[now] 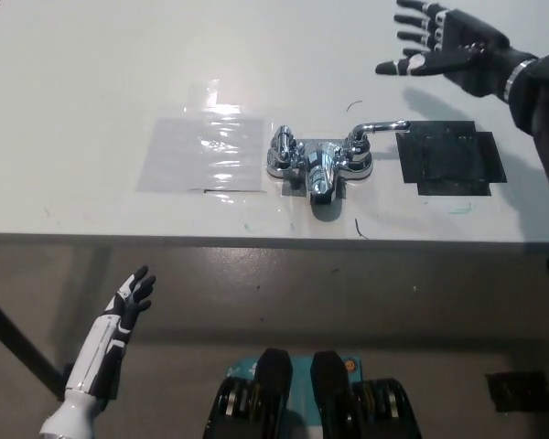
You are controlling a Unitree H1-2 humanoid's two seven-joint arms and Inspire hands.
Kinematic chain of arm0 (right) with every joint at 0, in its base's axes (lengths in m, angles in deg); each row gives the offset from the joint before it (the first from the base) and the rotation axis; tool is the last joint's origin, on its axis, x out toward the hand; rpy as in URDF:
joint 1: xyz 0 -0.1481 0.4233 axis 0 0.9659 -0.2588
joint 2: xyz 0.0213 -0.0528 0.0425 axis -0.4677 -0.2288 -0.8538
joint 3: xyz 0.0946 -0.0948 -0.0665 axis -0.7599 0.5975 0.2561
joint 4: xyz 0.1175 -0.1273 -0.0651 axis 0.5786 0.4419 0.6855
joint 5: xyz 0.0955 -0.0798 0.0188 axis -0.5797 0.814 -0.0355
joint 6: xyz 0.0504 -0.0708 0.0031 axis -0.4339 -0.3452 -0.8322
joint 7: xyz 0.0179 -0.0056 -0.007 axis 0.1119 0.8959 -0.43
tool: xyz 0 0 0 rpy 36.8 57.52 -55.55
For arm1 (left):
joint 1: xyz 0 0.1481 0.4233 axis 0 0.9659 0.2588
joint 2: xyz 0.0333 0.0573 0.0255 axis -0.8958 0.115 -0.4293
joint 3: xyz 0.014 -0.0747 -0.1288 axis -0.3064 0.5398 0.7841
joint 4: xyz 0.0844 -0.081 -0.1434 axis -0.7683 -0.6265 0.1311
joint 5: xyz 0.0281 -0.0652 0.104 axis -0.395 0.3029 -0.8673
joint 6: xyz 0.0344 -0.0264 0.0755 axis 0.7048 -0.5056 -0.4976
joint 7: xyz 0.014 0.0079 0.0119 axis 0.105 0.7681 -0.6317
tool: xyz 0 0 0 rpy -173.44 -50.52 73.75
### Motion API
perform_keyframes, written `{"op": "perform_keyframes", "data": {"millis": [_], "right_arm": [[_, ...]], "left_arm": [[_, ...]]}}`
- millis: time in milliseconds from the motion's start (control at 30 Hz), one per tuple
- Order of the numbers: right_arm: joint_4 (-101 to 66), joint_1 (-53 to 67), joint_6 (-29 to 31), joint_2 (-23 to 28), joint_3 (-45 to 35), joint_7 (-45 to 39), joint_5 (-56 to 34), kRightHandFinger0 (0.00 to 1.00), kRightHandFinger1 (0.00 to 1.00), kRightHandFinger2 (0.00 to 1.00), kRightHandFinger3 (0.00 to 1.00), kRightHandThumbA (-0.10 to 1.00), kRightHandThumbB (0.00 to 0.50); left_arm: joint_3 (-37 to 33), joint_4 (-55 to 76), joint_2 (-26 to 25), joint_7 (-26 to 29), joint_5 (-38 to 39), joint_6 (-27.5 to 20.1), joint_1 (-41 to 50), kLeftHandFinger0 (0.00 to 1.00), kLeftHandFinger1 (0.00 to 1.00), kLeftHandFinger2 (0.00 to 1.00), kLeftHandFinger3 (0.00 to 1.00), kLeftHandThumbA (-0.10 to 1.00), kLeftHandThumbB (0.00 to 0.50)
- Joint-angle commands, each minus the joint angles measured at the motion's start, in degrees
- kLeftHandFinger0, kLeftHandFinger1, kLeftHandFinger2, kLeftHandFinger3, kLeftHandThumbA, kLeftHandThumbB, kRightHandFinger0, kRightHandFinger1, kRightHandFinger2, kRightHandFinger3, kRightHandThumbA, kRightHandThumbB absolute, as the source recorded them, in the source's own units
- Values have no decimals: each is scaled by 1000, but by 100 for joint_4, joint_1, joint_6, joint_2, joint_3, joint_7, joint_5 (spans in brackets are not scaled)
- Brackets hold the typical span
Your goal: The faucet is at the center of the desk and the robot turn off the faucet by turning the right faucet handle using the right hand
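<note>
While the left hand (133,297) rests low beside the desk (91,73) with fingers spread, the right hand (444,46) hovers wide open above the desk's far right, holding nothing. The faucet (317,161) sits mid-desk, its right handle (377,128) pointing right toward a black patch (448,163), well apart from that hand.

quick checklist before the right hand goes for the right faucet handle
1. Right hand open, holding nothing: ok.
2. Right hand on the right faucet handle: not ok, it hovers beyond the handle, apart from it.
3. Handle unobstructed, lever pointing toward the black patch: ok.
4. Faucet at the middle of the desk: ok.
5. Left hand out of the way, below the desk edge: ok.
6. Water running: no.
</note>
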Motion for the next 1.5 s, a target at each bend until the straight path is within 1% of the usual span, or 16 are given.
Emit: {"op": "perform_keyframes", "data": {"millis": [0, 133, 167, 200, 233, 267, 400, 500, 533, 800, 1000, 1067, 1167, 1300, 1400, 1467], "right_arm": [[431, -566, 273, -109, 49, 55, 305, 1000, 1000, 1000, 1000, 1000, 409], [636, -560, 398, -161, 17, 49, 356, 1000, 1000, 1000, 1000, 1000, 415], [698, -541, 458, -198, 7, 40, 382, 1000, 1000, 1000, 1000, 1000, 437], [729, -537, 478, -217, 3, 40, 397, 1000, 1000, 1000, 1000, 1000, 435], [757, -532, 479, -237, 2, 38, 415, 1000, 1000, 1000, 1000, 1000, 412], [782, -530, 464, -254, -5, 41, 426, 1000, 1000, 1000, 1000, 1000, 424], [891, -493, 425, -352, -56, 51, 441, 1000, 1000, 1000, 1000, 1000, 437], [924, -469, 476, -394, -44, 89, 510, 1000, 1000, 1000, 1000, 1000, 428], [934, -455, 493, -409, -27, 96, 541, 1000, 1000, 1000, 1000, 1000, 439], [1026, -355, 448, -489, -24, 144, 636, 1000, 1000, 1000, 1000, 1000, 433], [1089, -310, 478, -473, -3, 176, 741, 1000, 1000, 1000, 1000, 1000, 438], [1100, -296, 447, -454, -2, 222, 769, 1000, 1000, 1000, 1000, 1000, 442], [1122, -292, 411, -434, -24, 238, 780, 1000, 1000, 1000, 1000, 1000, 440], [1131, -264, 460, -436, -38, 229, 790, 1000, 1000, 1000, 1000, 1000, 431], [1124, -225, 459, -446, -56, 146, 774, 1000, 1000, 1000, 1000, 1000, 449], [1102, -197, 402, -469, -91, 59, 734, 1000, 1000, 1000, 1000, 1000, 453]], "left_arm": [[-37, 59, -100, -84, -66, -297, -110, 1000, 1000, 1000, 1000, 1000, 446], [-45, 50, -83, -107, -40, -291, -129, 1000, 1000, 1000, 1000, 1000, 449], [-55, 36, -88, -125, -37, -306, -138, 1000, 1000, 1000, 1000, 1000, 444], [-57, 27, -86, -121, -52, -326, -139, 1000, 1000, 1000, 1000, 1000, 444], [-57, 20, -80, -126, -38, -327, -135, 1000, 1000, 1000, 1000, 1000, 445], [-55, 15, -72, -125, -32, -331, -132, 1000, 1000, 1000, 1000, 1000, 450], [-53, 53, -70, -133, -36, -307, -128, 1000, 1000, 1000, 1000, 1000, 439], [-49, 56, -71, -150, -15, -272, -147, 1000, 1000, 1000, 1000, 1000, 432], [-52, 53, -77, -151, -32, -290, -149, 1000, 1000, 1000, 1000, 1000, 429], [-43, 72, -67, -162, -66, -286, -150, 1000, 1000, 1000, 1000, 1000, 425], [-26, 91, -83, -167, -62, -248, -148, 1000, 1000, 1000, 1000, 1000, 428], [-29, 89, -76, -155, -87, -238, -144, 1000, 1000, 1000, 1000, 1000, 440], [-26, 59, -76, -171, -46, -291, -162, 1000, 1000, 1000, 1000, 1000, 434], [-17, 41, -73, -170, -32, -267, -175, 1000, 1000, 1000, 1000, 1000, 444], [-22, 45, -70, -180, -21, -266, -171, 1000, 1000, 1000, 1000, 1000, 443], [-27, 41, -68, -188, -12, -271, -179, 1000, 1000, 1000, 1000, 1000, 440]]}}
